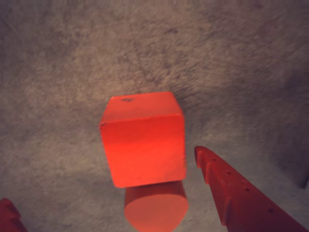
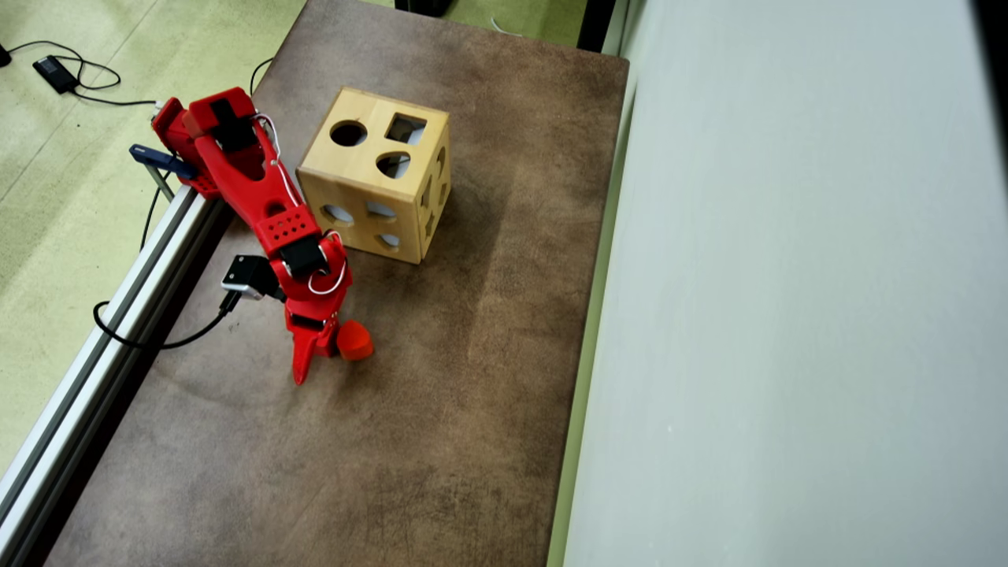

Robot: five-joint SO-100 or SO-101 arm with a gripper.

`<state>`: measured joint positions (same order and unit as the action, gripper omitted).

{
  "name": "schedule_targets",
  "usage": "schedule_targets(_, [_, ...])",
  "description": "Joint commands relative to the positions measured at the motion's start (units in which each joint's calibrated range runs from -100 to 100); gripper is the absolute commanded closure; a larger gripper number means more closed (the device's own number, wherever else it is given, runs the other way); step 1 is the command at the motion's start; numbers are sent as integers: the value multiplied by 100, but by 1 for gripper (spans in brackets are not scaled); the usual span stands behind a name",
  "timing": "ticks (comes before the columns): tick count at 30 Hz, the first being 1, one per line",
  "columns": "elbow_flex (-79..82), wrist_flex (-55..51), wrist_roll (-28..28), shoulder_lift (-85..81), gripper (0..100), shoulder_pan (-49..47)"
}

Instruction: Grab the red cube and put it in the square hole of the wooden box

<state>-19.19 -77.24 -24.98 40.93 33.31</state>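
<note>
Red cube [image 1: 143,139] flat on mat, apart from wooden box [image 2: 376,185] w/ square hole [image 2: 405,128] on top.

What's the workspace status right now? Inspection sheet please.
Surface: brown mat, worn, bare around the parts.
Job's things: red cube on the mat, not gripped; wooden box to the right of the arm, square hole on its top face, unobstructed.
Clutter: orange rounded block touching the cube in the wrist view.
Grippers: gripper open over the blocks, one finger beside the cube, apart from it.
Cables: black cable hangs off the table edge; more on the floor.
Surroundings: green floor, grey wall.
</note>
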Motion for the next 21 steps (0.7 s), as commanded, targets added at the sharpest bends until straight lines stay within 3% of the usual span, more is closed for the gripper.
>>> schedule_targets(1, [-139,-394,5,-165,47,-40])
schedule_targets(21, [-255,-499,5,183,47,12])
